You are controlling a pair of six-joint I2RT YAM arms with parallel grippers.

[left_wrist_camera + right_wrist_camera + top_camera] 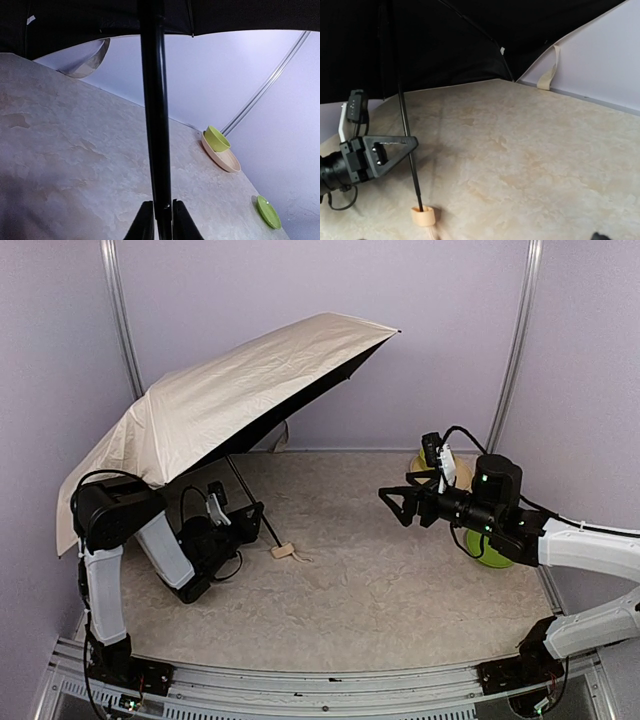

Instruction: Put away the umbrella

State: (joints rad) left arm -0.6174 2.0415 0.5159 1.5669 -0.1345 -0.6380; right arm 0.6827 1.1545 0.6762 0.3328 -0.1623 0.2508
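The umbrella (230,390) stands open at the back left, cream canopy tilted up and black lining (445,40) facing the table. Its thin black shaft (155,100) slants down to a small beige handle (283,551) that rests on the table with its strap beside it. My left gripper (255,515) is low under the canopy, shut on the shaft just above the handle. Both fingers press against the shaft in the left wrist view. My right gripper (393,506) hovers open to the right of the handle, facing it, with nothing between its fingers.
A green bowl (217,138) sits on a beige plate (227,161) at the back right. A green plate (490,550) lies partly under the right arm. Purple walls close in the back and sides. The canopy overhangs the left half of the table.
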